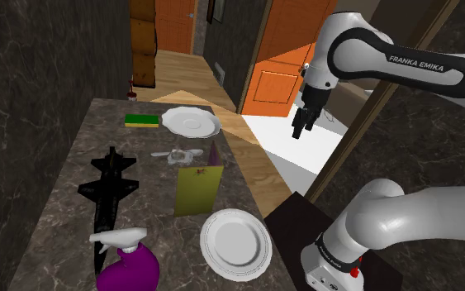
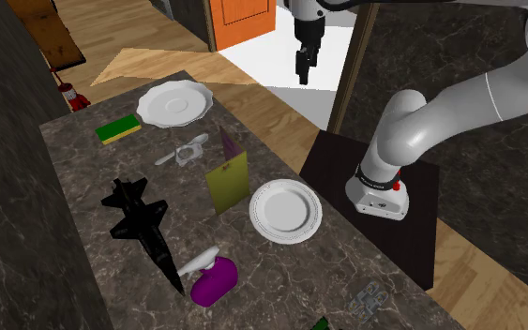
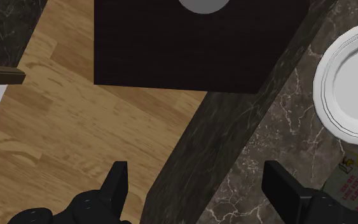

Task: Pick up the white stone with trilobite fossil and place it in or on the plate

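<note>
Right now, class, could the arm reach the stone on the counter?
Probably yes: the stone lies uncovered with nothing above it, though the upright card stands close beside it.

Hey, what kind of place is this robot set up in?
Likely a home kitchen off a hallway: a dark marble counter, a white plate and a green sponge on it, and an orange door beyond.
</note>
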{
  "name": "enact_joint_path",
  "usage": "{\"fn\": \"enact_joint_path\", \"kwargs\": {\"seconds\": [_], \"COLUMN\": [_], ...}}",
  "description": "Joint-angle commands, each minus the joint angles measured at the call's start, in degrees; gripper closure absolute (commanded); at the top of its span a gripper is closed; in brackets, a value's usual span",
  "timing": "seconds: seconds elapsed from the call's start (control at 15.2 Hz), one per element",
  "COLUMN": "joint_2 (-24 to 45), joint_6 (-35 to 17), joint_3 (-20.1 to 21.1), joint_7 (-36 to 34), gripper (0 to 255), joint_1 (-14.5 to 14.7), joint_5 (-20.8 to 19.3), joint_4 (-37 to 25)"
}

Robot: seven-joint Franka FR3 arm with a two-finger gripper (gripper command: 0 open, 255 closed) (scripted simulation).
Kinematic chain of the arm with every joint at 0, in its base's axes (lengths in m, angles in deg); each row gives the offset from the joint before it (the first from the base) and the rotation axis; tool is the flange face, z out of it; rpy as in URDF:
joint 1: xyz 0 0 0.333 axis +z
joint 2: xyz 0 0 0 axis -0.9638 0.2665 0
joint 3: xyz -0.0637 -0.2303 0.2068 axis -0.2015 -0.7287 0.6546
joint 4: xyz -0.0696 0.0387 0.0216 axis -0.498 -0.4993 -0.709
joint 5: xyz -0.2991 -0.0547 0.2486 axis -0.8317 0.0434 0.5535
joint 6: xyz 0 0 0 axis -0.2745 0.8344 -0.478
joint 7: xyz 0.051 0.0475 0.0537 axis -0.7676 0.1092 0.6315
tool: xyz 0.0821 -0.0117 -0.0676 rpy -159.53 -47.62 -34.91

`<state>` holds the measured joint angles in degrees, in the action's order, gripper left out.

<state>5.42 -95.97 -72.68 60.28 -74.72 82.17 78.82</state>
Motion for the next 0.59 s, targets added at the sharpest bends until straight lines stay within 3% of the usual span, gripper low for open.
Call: {"fn": "enact_joint_path", "kwargs": {"seconds": [0.0, 0.53], "joint_2": [0.0, 13.3], "joint_6": [0.0, -12.6], "joint_3": [0.0, 2.2], "joint_7": [0.0, -1.5], "gripper": [0, 0], "joint_1": [0.0, 3.6], "joint_5": [0.0, 4.6], "joint_4": [0.0, -2.1]}}
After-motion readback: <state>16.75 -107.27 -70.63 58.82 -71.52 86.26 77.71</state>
